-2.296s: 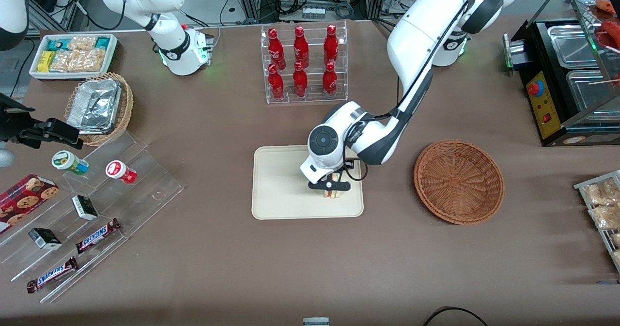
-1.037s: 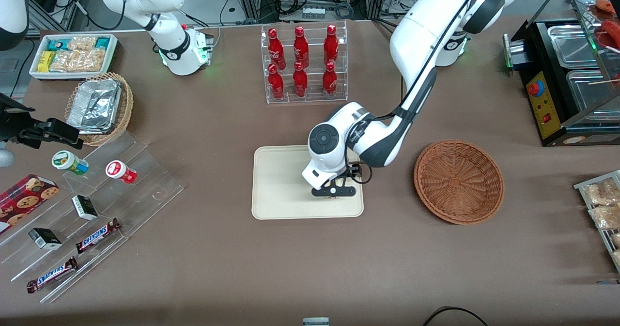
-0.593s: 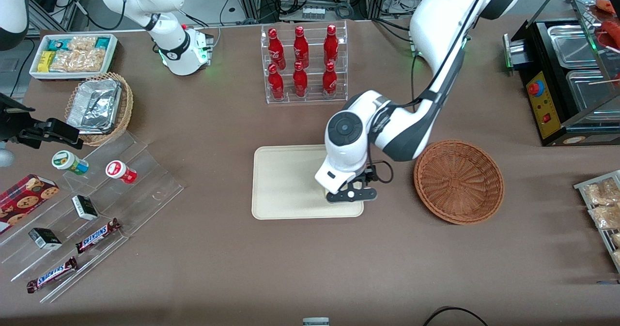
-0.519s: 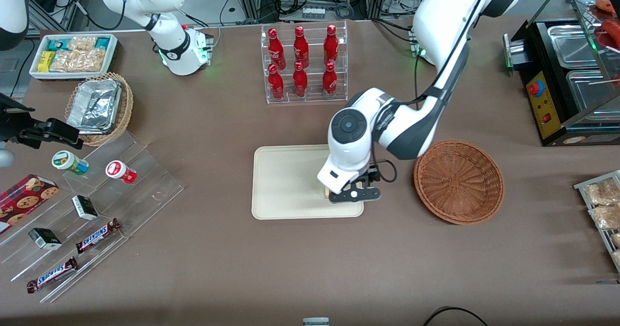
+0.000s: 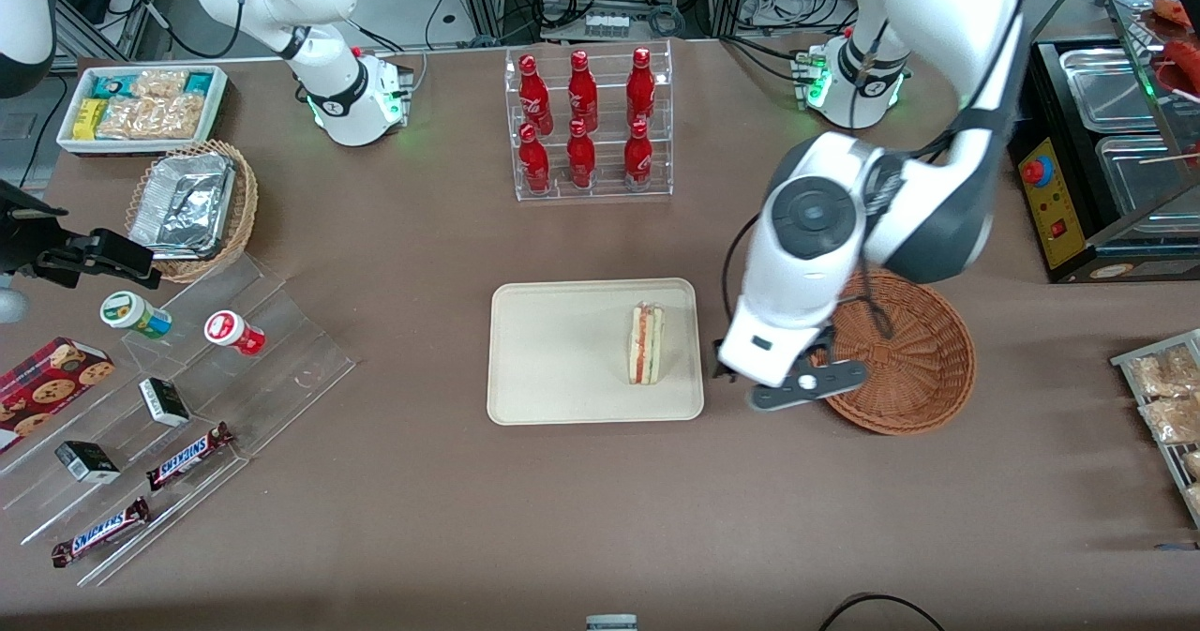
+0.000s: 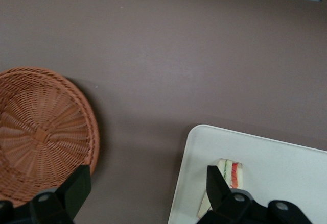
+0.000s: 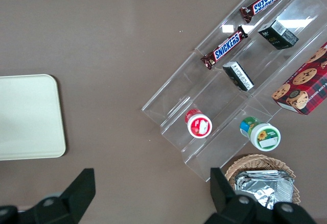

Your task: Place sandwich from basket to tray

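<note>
I'm seeing the sandwich (image 5: 646, 343) standing on the tray (image 5: 553, 368), its long axis running twelve to six, striped cut edge facing up. My gripper (image 5: 808, 383) is hanging between tray and basket (image 5: 905, 368), jaws spread wide and holding nothing.

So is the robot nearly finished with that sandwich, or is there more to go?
It looks essentially done. The sandwich stands on its edge on the tray, and the basket holds nothing. The gripper hangs open and holding nothing, between tray and basket. Nothing obvious is left, except perhaps parking the arm.
</note>
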`<state>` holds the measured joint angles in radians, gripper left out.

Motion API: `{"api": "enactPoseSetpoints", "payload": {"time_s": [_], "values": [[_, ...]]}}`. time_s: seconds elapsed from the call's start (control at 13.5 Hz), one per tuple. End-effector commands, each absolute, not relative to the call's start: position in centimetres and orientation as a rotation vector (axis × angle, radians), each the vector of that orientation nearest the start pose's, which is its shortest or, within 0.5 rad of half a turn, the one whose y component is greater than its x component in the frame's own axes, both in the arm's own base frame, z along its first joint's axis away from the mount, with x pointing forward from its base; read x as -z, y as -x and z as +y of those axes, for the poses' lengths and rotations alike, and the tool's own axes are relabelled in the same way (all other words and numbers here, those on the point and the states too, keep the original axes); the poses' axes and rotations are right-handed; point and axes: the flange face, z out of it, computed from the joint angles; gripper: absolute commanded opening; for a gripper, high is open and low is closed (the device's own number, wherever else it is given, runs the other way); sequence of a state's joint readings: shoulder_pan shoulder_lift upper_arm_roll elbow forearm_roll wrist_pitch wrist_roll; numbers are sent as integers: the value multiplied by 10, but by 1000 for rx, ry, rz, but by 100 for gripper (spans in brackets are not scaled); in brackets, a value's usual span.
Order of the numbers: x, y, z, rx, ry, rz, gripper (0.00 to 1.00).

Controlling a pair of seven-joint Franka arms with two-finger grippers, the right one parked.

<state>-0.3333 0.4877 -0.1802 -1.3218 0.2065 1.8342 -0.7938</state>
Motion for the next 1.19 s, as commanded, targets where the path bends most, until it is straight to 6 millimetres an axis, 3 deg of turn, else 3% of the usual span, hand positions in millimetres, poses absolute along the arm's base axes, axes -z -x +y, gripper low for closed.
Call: {"api": "enactPoseSetpoints", "payload": {"time_s": [0.0,0.22,0.59,0.89,1.11], "values": [[-491,-631,-270,85,3040,-372,100],[-524,-630,-208,5,3080,-380,100],[-586,-599,-125,-163,3144,-280,100],[-623,-566,-77,-273,3132,-157,100],[-642,-538,-67,-368,3094,-187,100]]}}
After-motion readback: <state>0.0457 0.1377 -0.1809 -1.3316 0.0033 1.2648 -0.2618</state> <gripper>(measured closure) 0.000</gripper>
